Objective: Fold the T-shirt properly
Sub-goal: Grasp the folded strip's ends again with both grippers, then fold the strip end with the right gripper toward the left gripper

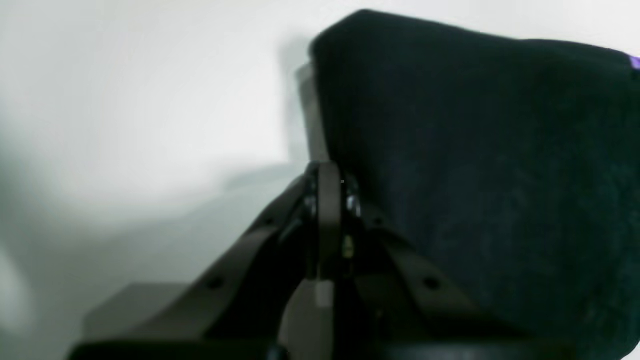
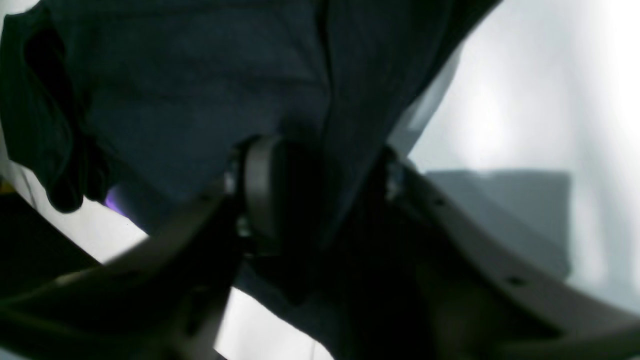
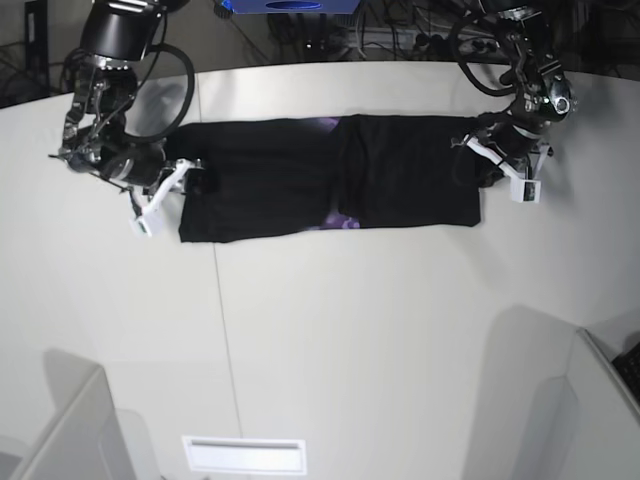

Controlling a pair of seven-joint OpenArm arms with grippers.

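The T-shirt (image 3: 330, 178) is spread as a long black band across the far part of the worktop (image 3: 350, 330), purple print showing near its middle. One end is flanked by the right gripper (image 2: 315, 195), cloth seen between its part-closed jaws. The other end is met by the left gripper (image 1: 330, 200), jaws pressed together beside the cloth.

No readable text, label, brand, number or sign appears in any view.
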